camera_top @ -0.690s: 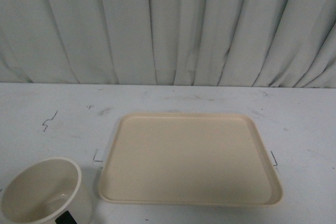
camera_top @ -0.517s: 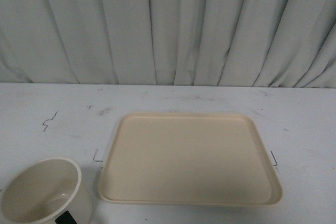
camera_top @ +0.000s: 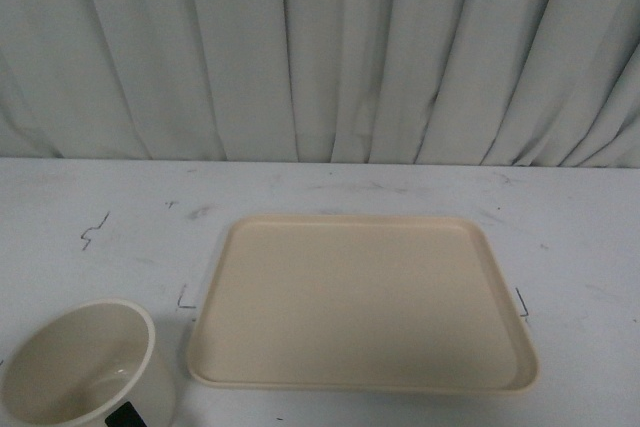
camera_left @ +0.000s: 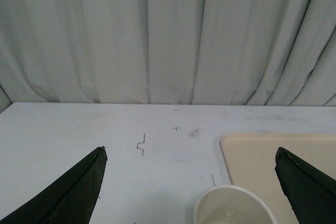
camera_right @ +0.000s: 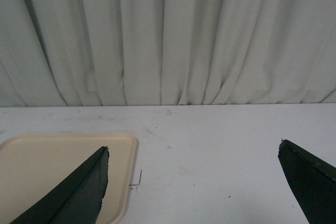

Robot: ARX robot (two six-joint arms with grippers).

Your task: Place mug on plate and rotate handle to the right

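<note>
As L pincer (camera_left: 190,149) gapes — mug (camera_left: 233,208) beneath, apart.

One mug (camera_top: 80,367), one plate (camera_top: 360,297), one left hand (camera_left: 190,149), one right hand (camera_right: 193,145), one table (camera_top: 100,197), one curtain (camera_top: 320,47)

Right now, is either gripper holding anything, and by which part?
Nothing is held. The left gripper and the right gripper are both open and empty; the mug stands untouched on the table beside the plate.
</note>
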